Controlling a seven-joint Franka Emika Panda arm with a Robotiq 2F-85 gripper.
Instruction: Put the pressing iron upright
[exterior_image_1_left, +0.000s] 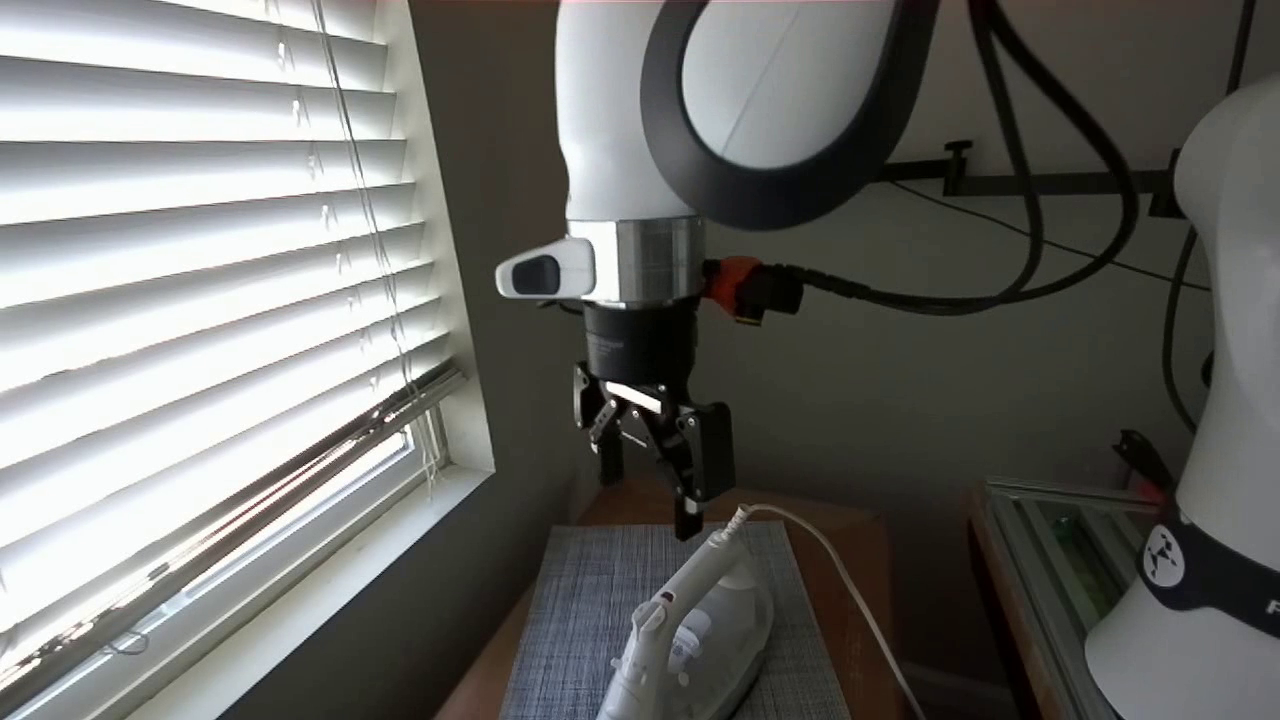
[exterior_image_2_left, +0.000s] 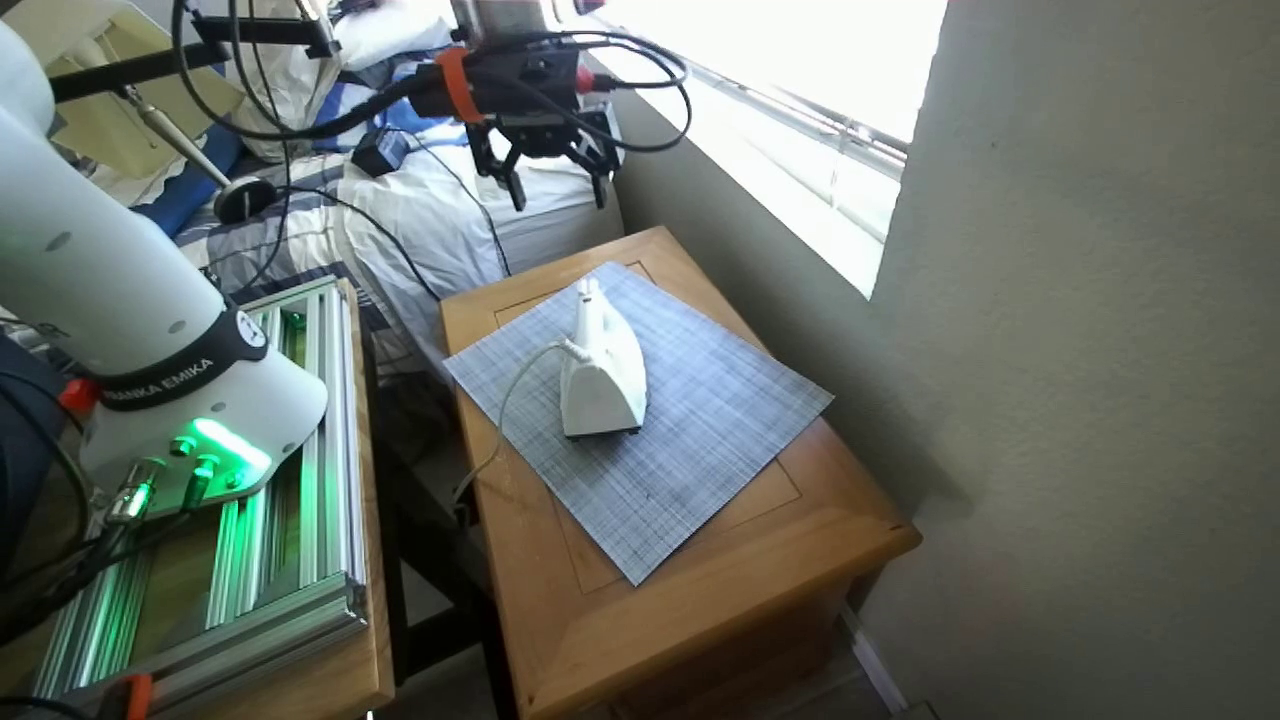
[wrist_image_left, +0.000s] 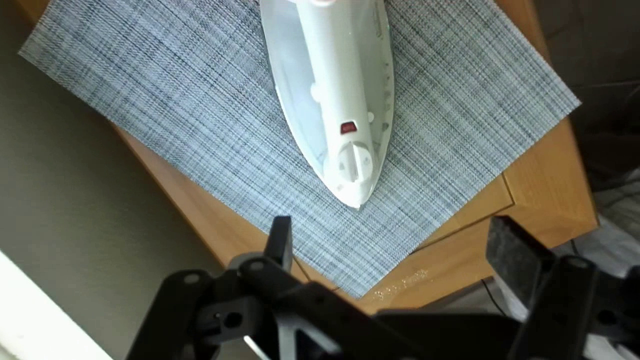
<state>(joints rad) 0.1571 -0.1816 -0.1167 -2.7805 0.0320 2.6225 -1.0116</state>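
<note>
The white pressing iron (exterior_image_1_left: 655, 640) rests flat on its soleplate on a grey woven mat (exterior_image_1_left: 585, 590), handle up. In an exterior view the iron (exterior_image_2_left: 605, 385) shows its rear end, with the white cord curving off beside it. In the wrist view the iron (wrist_image_left: 345, 95) points its nose down toward my gripper (wrist_image_left: 391, 221); its rear is cut off at the top edge. My gripper is open and empty. It also shows in both exterior views (exterior_image_1_left: 649, 497) (exterior_image_2_left: 559, 197), held above the mat near the iron's nose side, apart from the iron.
The mat lies on a wooden table (exterior_image_2_left: 700, 620). A wall and a window with blinds (exterior_image_1_left: 200, 250) border it. The robot's base stands on a metal-framed stand (exterior_image_2_left: 335, 450) beside the table. A bed (exterior_image_2_left: 400, 220) with bedding lies beyond. The cord (exterior_image_1_left: 860, 600) hangs over the table's edge.
</note>
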